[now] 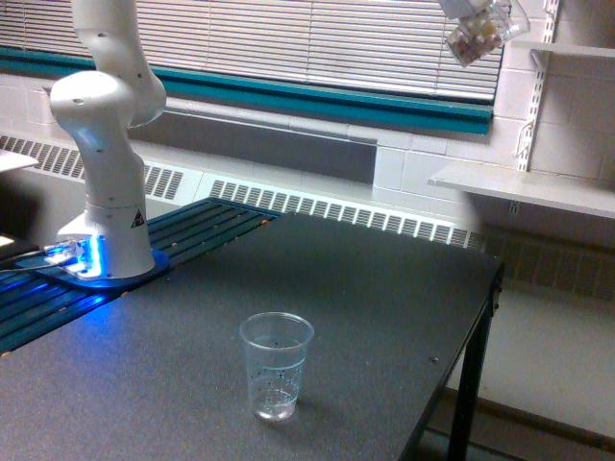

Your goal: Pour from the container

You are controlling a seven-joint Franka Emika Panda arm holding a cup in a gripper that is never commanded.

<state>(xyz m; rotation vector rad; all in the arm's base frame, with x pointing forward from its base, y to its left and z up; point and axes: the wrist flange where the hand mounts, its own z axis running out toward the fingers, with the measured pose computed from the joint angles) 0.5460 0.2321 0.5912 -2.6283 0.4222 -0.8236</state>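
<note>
The container (478, 36), a clear jar with small pinkish-brown pieces inside, hangs tilted at the top right of the exterior view, high above the table. Only the lower end of my gripper (470, 12) shows at the top edge, and it is shut on the container; its fingers are mostly cut off by the frame. A slimmer clear cup with printed marks (276, 365) stands upright on the dark table, well below and to the exterior view's left of the container. It looks empty.
The arm's white base (106, 192) stands on a blue-lit mount at the exterior view's left. The dark table (384, 317) ends in an edge at the right. White wall shelves (538, 187) sit at the right, under and beside the container.
</note>
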